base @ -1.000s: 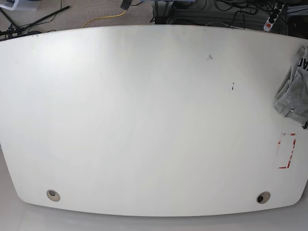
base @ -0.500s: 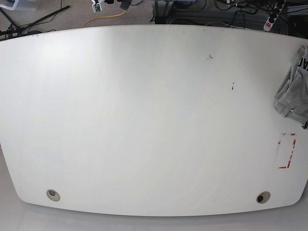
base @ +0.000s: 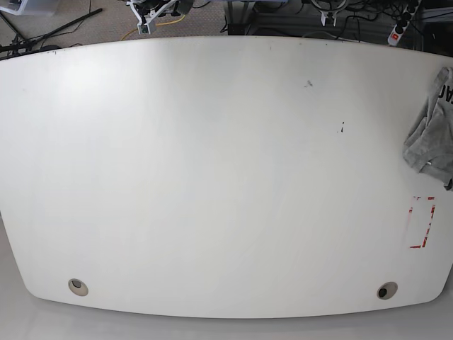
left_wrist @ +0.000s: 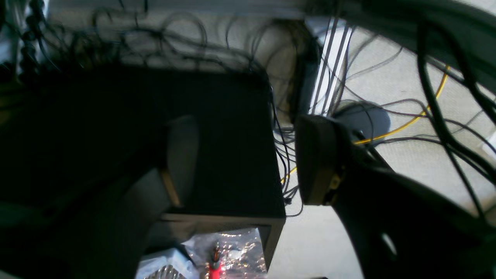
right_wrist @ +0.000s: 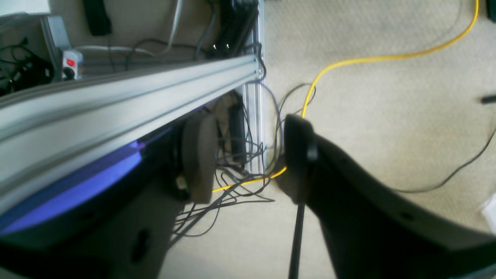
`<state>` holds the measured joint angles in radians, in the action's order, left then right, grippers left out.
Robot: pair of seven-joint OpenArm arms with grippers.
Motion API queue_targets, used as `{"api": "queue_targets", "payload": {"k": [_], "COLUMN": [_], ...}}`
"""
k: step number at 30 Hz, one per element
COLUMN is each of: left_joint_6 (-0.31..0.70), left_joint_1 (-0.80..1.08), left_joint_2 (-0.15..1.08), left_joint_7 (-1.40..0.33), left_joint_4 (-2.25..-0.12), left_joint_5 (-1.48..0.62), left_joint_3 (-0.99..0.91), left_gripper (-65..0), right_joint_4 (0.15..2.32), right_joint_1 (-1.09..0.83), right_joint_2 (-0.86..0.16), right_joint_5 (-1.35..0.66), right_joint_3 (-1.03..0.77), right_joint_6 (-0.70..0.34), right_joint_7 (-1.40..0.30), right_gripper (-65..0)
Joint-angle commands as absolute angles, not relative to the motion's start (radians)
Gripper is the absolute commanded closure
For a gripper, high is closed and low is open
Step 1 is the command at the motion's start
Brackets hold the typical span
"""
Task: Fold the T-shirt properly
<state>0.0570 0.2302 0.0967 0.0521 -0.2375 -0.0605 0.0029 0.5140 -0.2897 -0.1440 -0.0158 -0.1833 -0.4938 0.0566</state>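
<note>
The grey T-shirt [base: 430, 131] lies bunched up at the far right edge of the white table [base: 212, 177], part of it running out of the base view, with black lettering at its top. Neither wrist view shows it. My left gripper [left_wrist: 248, 159] is open with nothing between its fingers, hanging over the floor behind the table. My right gripper [right_wrist: 248, 155] is open and empty too, above carpet and cables. In the base view both just peek in beyond the table's far edge, the right gripper [base: 152, 13] at upper left and the left gripper [base: 327, 14] at upper right.
A red-taped rectangle [base: 422, 222] marks the table near its right front. Two cable holes [base: 78, 287] [base: 387, 290] sit along the front edge. Behind the table are an aluminium rail [right_wrist: 128, 89], a black box [left_wrist: 217, 147], a yellow cable [right_wrist: 387, 58] and a power strip [base: 400, 27].
Both grippers have come into the base view at its top edge, the right one first. The T-shirt has not moved.
</note>
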Motion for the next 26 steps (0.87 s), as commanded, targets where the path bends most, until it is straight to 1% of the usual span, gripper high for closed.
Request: {"api": "queue_targets", "payload": {"k": [1,3,8,10,26], "left_joint_6": [0.001,-0.005,-0.007,-0.007,-0.007], "left_joint_1": [0.197,0.179,0.153,0.153,0.147], "left_joint_2": [0.101,0.101,0.101,0.101,0.101], "left_joint_7": [0.062,0.059,0.054,0.054,0.054], "left_joint_4": [-0.206,-0.199,-0.197,-0.197,-0.165], "left_joint_5": [-0.059,-0.059,-0.058,-0.058,-0.061], "left_joint_3": [0.004,0.004,0.005,0.005,0.054], "left_gripper": [-35.8,-35.8,-36.1,-36.1,-36.0], "right_joint_4": [0.444,0.418,0.374,0.372,0.371], "right_joint_1": [-0.259,-0.239,-0.191,-0.183,-0.163], "right_joint_2": [-0.150,-0.151,-0.150,-0.150,-0.148], "right_joint_5": [-0.022,-0.018,0.125,0.142,0.145], "right_joint_3": [-0.183,-0.183,-0.186,-0.186,-0.185], "right_joint_6": [-0.479,-0.460,-0.384,-0.367,-0.363], "right_joint_7": [0.074,0.074,0.079,0.079,0.074], "right_gripper": [-26.8,-26.8,-26.8,-26.8,-27.3]}}
